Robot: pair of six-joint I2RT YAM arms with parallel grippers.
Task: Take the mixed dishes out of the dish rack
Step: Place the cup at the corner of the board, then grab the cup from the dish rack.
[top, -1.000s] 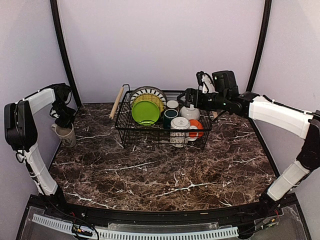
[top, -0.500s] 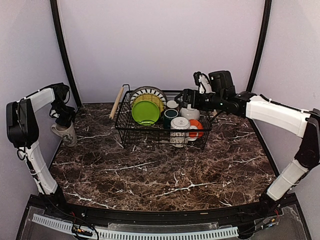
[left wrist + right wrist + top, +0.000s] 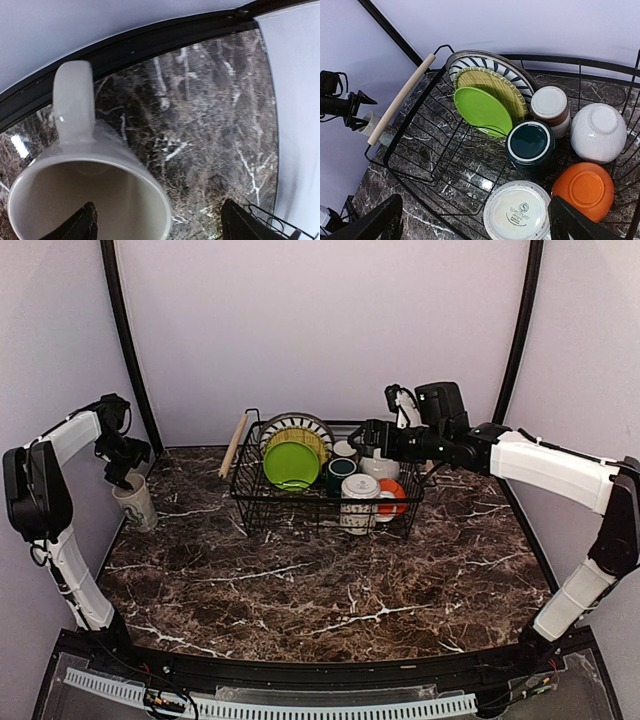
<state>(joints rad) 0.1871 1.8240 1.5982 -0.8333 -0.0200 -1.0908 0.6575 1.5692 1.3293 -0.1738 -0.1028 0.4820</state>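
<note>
While my left gripper [image 3: 120, 478] gapes over pale mug [image 3: 136, 502] at bench's left edge, wide-open right gripper [image 3: 477, 222] over dish rack [image 3: 290, 512] is nearer dark green mug [image 3: 530, 142].

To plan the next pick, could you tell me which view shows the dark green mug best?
Right wrist view: the dark green mug sits large, near centre, unobstructed. Top external shows it small; left wrist misses it.

Soft even light, faint shadows, nearby mug [image 3: 95, 197] blurred, tabletop [image 3: 200, 125] glare
</note>
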